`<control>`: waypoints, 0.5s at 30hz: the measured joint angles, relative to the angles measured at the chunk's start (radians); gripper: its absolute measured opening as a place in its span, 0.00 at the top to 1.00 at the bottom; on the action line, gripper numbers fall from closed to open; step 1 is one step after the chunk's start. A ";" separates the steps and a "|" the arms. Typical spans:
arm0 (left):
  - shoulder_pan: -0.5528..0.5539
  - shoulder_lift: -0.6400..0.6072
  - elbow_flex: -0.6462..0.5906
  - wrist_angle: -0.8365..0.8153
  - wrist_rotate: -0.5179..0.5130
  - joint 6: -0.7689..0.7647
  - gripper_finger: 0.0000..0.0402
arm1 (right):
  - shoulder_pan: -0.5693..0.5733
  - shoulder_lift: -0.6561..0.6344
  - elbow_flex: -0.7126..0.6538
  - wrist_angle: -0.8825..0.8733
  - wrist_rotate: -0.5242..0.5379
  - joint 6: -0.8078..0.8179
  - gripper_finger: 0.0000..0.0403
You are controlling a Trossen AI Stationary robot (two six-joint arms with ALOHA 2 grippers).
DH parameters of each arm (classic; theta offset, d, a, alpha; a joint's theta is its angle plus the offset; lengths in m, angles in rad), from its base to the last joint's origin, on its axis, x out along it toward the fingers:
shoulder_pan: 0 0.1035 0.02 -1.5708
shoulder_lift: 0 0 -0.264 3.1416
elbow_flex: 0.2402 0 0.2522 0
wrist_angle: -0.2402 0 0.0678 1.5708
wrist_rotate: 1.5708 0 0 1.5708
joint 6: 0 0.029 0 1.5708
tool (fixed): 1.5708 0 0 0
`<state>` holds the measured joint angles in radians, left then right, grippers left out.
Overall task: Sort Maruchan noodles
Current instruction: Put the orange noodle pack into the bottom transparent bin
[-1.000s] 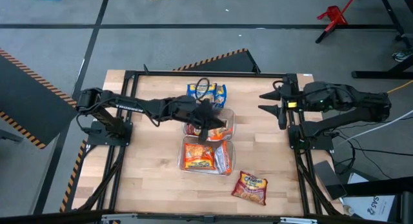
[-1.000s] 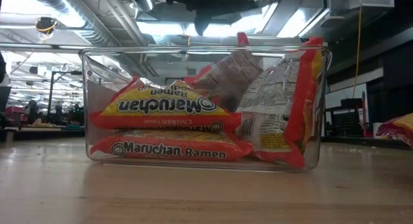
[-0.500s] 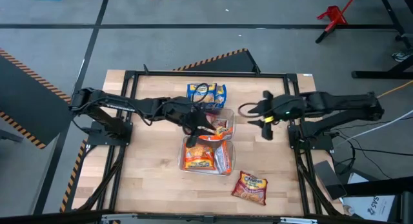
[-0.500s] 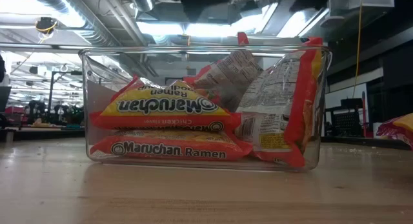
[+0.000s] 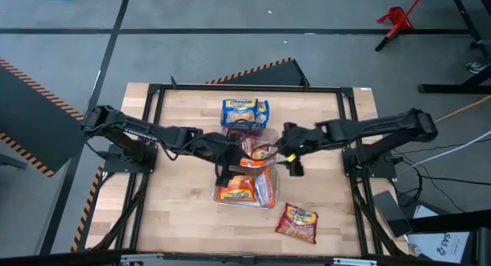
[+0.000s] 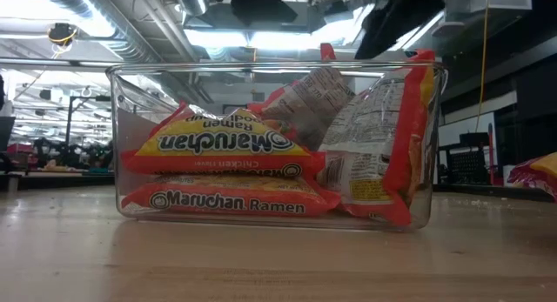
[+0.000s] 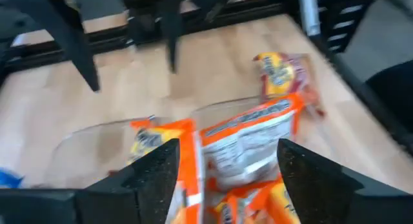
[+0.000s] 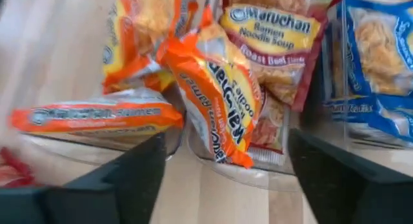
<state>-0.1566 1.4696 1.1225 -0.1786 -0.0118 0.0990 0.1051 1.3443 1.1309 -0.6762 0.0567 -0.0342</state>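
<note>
**High view: both grippers spread over the bins, nothing held**

You see, nearest the table's front edge, a lone red-and-yellow packet (image 5: 297, 222) lying flat on the wood, apart from everything else. Behind it sits the near clear bin (image 5: 246, 186), holding orange packets (image 5: 235, 187) stacked flat, with one more standing on edge against the right wall. In the low view you can read "Maruchan Ramen" on the bottom orange packet (image 6: 228, 200), and the same brand upside down on the one above it, with small "Chicken" lettering under it; the upright packet (image 6: 379, 150) shows its printed back panel.

Your left gripper (image 5: 222, 168) hangs over that bin's left rim with its fingers wide apart and gripping nothing; its wrist view looks down between them onto orange packets. Your right gripper (image 5: 292, 159) hovers just right of the bins, fingers also spread, empty.

The far bin (image 5: 268, 136) touches the near one. Your right wrist view shows an orange packet (image 8: 219, 98) leaning in it over a red-edged one (image 8: 281, 53) reading "Maruchan Ramen Noodle Soup, Roast Beef".

Farthest back, blue-and-yellow packets (image 5: 245, 111) lie beyond that bin; whether a third bin holds them you cannot tell.
</note>
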 joint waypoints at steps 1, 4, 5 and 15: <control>-0.002 0.000 0.000 -0.005 -0.026 -0.001 0.36 | 0.000 0.024 0.000 0.022 0.013 -0.001 0.20; -0.005 0.000 0.001 -0.008 -0.095 -0.010 0.33 | 0.000 0.090 0.000 0.073 0.034 -0.028 0.10; -0.005 0.000 0.001 -0.008 -0.109 -0.010 0.33 | 0.000 0.108 0.000 0.097 0.036 -0.046 0.07; -0.005 0.000 0.001 -0.049 -0.121 -0.019 0.33 | 0.000 0.254 0.000 0.153 0.032 -0.106 0.02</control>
<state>-0.1619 1.4693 1.1236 -0.2279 -0.1325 0.0803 0.1051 1.5984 1.1313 -0.5232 0.0883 -0.1407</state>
